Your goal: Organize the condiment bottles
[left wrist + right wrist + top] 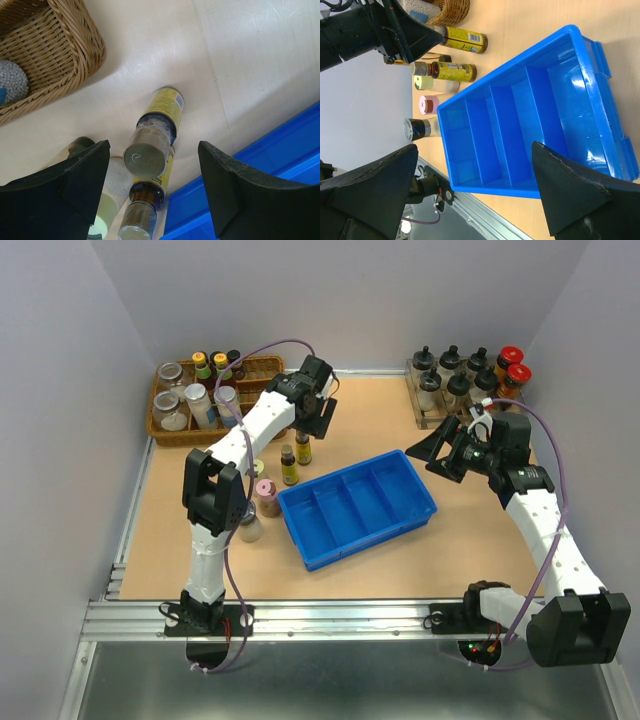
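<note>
Blue tray bare in every compartment: judged nothing sorted yet, all bottles outstanding. Left claw gapes wide and holds nothing, with one amber bottle upright directly beneath, between its fingers. The green-lidded jar, pink-lidded jar and grey-lidded jar stand near it. Right claw spread open, empty, tray ahead of it, bottles well apart beyond.

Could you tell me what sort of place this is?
Likely a robotics lab bench: bare grey walls, an aluminium rail edging the table, and a left arm and right arm bolted there.
</note>
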Motion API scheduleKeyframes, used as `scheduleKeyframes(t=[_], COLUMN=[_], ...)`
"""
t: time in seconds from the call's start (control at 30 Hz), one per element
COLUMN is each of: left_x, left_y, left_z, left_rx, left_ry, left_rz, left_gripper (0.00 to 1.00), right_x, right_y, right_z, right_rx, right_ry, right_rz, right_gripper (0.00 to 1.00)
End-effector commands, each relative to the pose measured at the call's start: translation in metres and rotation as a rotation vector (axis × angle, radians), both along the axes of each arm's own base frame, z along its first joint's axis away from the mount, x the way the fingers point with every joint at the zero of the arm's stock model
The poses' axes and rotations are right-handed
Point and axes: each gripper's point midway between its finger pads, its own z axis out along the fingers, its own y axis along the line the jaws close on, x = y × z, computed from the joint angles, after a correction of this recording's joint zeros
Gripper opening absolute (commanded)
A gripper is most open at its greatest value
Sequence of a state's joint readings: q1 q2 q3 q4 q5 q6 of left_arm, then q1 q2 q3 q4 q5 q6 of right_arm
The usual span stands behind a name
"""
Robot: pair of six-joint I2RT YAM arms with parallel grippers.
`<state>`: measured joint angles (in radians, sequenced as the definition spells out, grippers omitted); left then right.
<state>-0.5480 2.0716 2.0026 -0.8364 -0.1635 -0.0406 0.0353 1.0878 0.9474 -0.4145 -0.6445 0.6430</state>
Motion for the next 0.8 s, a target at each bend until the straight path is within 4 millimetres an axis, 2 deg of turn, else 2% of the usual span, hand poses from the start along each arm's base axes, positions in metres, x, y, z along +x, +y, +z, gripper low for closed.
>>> scheduleKeyframes(t=[0.0, 0.2, 0.3, 0.4, 0.47, 0.5, 0.53, 0.57, 0.67, 0.7, 0.77], left_x=[-0.002, 0.0, 0.0, 0.0, 0.001, 0.001, 0.003, 0.004, 0.012, 0.014, 0.018], left_y=[0.0, -0.003, -0.003, 0.0, 0.003, 0.002, 0.003, 0.001, -0.009, -0.011, -0.02], left_z=[0.014, 0.006, 0.005, 0.002, 0.002, 0.006, 0.009, 0.014, 0.061, 0.092, 0.127], left_rx=[-0.018, -0.015, -0.01, 0.002, 0.012, 0.009, 0.007, -0.001, -0.063, -0.101, -0.171], left_ry=[-0.015, 0.002, 0.003, 0.004, 0.002, -0.007, -0.016, -0.026, -0.143, -0.212, -0.307], left_rz=[-0.02, -0.025, -0.024, -0.017, -0.011, -0.01, -0.003, -0.003, -0.005, -0.008, -0.017], left_gripper=[0.79, 0.68, 0.46, 0.38, 0.23, 0.06, 0.0, 0.0, 0.0, 0.0, 0.0], right_x=[0.005, 0.006, 0.005, 0.005, 0.006, 0.006, 0.006, 0.006, 0.007, 0.007, 0.008], right_y=[0.002, 0.001, 0.002, 0.002, 0.002, 0.002, 0.002, 0.001, -0.001, -0.001, -0.003], right_z=[0.016, 0.019, 0.018, 0.018, 0.019, 0.018, 0.018, 0.019, 0.018, 0.017, 0.018], right_rx=[-0.01, -0.01, -0.01, -0.01, -0.01, -0.011, -0.011, -0.013, -0.02, -0.023, -0.029], right_ry=[-0.055, -0.061, -0.057, -0.057, -0.061, -0.06, -0.058, -0.061, -0.063, -0.062, -0.065], right_rz=[0.007, 0.006, 0.009, 0.007, 0.009, 0.006, 0.006, 0.003, -0.011, -0.012, -0.026], right_gripper=[1.0, 1.0, 1.0, 1.0, 1.0, 1.0, 1.0, 1.0, 1.0, 1.0, 1.0])
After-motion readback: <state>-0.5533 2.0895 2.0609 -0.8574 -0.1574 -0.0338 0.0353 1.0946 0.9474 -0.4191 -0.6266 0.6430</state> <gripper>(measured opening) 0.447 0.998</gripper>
